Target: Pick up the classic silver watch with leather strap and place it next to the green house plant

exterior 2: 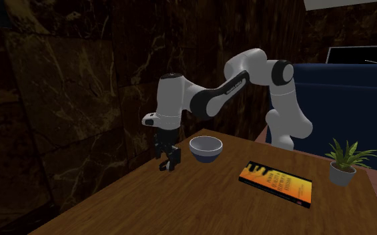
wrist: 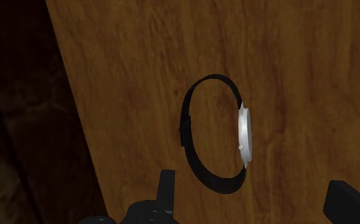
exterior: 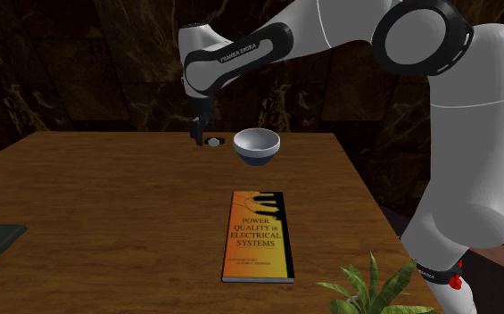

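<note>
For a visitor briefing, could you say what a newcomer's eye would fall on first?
The black two-finger gripper hangs open over a silver watch with black strap, by the brown wooden table's far edge in the shoulder view. An orange book lies mid-table, before a white bowl.

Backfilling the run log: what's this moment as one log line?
stage: pre-grasp | jaws: open over watch | watch: on table, unheld, beside bowl | plant: across table, past book

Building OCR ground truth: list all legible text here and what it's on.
"POWER QUALITY IN ELECTRICAL SYSTEMS": cover of the orange book.
"FRANKA EMIKA": on the white arm.
Small line at the book's foot: too small to read.
Silver watch: face edge-on, nothing readable.
</note>
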